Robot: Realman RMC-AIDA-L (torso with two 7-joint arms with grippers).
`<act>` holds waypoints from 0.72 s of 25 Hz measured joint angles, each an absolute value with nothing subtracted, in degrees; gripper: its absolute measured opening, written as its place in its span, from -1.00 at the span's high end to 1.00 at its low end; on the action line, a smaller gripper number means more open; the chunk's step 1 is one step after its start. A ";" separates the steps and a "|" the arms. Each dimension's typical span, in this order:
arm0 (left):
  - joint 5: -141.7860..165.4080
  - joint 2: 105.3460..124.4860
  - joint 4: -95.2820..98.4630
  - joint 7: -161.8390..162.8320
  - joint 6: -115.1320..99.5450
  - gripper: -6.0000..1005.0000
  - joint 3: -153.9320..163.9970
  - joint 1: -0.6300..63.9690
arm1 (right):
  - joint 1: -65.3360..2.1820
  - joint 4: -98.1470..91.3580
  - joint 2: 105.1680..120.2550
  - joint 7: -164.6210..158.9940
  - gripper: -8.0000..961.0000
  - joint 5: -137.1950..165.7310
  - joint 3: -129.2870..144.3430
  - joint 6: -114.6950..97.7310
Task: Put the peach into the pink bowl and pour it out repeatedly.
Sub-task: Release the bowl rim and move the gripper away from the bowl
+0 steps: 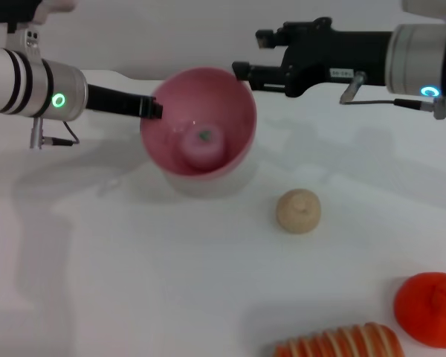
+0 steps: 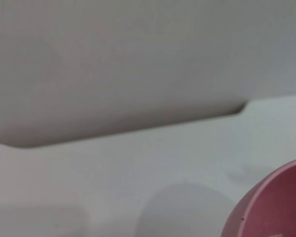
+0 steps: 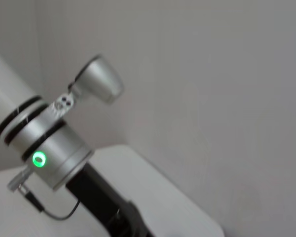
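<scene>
The pink bowl (image 1: 201, 123) hangs tilted above the white table (image 1: 97, 260), its mouth turned toward me. The peach (image 1: 202, 144), pink with a small green mark, lies inside against the lower wall. My left gripper (image 1: 153, 108) is shut on the bowl's left rim. In the left wrist view only an edge of the bowl (image 2: 276, 207) shows. My right gripper (image 1: 242, 73) hovers just beyond the bowl's upper right rim, holding nothing that I can see.
A beige bun-like lump (image 1: 298, 211) lies right of the bowl. An orange tangerine (image 1: 430, 309) and a striped orange-and-white piece (image 1: 338, 343) sit at the front right. The right wrist view shows the left arm (image 3: 49, 148) before a grey wall.
</scene>
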State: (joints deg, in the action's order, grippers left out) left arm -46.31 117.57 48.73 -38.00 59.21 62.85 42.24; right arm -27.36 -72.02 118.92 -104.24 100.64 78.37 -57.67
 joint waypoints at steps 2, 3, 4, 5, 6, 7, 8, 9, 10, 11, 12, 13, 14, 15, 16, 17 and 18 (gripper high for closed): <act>-46.09 117.50 48.83 -38.01 60.07 0.90 63.11 42.31 | -26.22 -71.99 118.91 -101.15 -0.30 97.07 78.27 -57.54; -45.75 117.44 49.08 -38.03 61.41 0.90 63.45 42.37 | -24.92 -71.86 118.88 -97.90 -0.30 93.97 78.11 -57.53; -45.40 117.38 49.46 -38.06 62.84 0.90 63.72 42.43 | -23.31 -71.69 118.85 -93.48 -0.30 89.46 77.93 -57.64; -44.96 117.37 50.04 -38.08 64.48 0.90 63.84 42.45 | -21.67 -71.40 118.84 -89.34 -0.30 85.41 77.77 -57.83; -44.22 117.37 51.51 -38.07 67.53 0.90 63.90 42.48 | -18.74 -70.22 118.86 -80.69 -0.30 77.81 77.47 -58.13; -44.22 117.37 51.51 -38.07 67.53 0.90 63.90 42.48 | -18.74 -70.22 118.86 -80.69 -0.30 77.81 77.47 -58.13; -43.95 117.38 52.41 -37.96 68.88 0.90 63.89 42.41 | -17.15 -69.15 118.88 -76.00 -0.30 73.62 77.21 -58.11; -43.65 117.40 53.37 -37.80 70.34 0.90 63.86 42.31 | -16.10 -67.98 118.89 -73.17 -0.30 70.66 76.72 -58.17; -43.35 117.42 54.25 -37.58 71.54 0.90 63.76 42.11 | -14.99 -66.52 118.92 -70.13 -0.30 67.35 75.91 -58.26; -42.70 117.43 55.27 -36.79 73.36 0.90 63.62 41.80 | -13.43 -62.63 118.95 -64.38 -0.30 60.89 73.78 -58.82; -42.30 117.43 55.36 -36.35 73.63 0.90 63.64 41.69 | -13.43 -62.63 118.95 -64.38 -0.30 60.89 73.78 -58.82; -41.69 117.43 55.39 -35.80 73.96 0.90 63.71 41.50 | -12.85 -60.07 118.93 -61.43 -0.30 57.47 72.52 -59.64; -40.73 117.44 55.40 -35.16 74.14 0.90 63.80 41.23 | -12.52 -57.65 118.88 -59.07 -0.30 54.63 71.51 -60.65; -40.15 117.47 55.41 -34.88 74.21 0.90 63.84 41.05 | -12.35 -54.80 118.75 -56.61 -0.30 51.86 70.15 -62.32; -39.45 117.56 55.34 -34.63 74.22 0.90 63.86 40.75 | -12.26 -52.13 118.63 -54.54 -0.30 49.65 68.82 -63.92; -39.45 117.56 55.34 -34.63 74.22 0.90 63.86 40.75 | -12.30 -49.57 118.54 -52.97 -0.30 48.40 67.61 -65.35; -38.99 117.64 55.11 -34.41 74.14 0.90 63.88 40.43 | -12.37 -47.88 118.44 -51.83 -0.30 47.61 66.83 -66.16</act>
State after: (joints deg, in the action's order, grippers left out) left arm -38.99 117.64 55.11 -34.41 74.14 63.88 40.43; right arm -12.37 -47.88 118.44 -51.83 47.61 66.83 -66.16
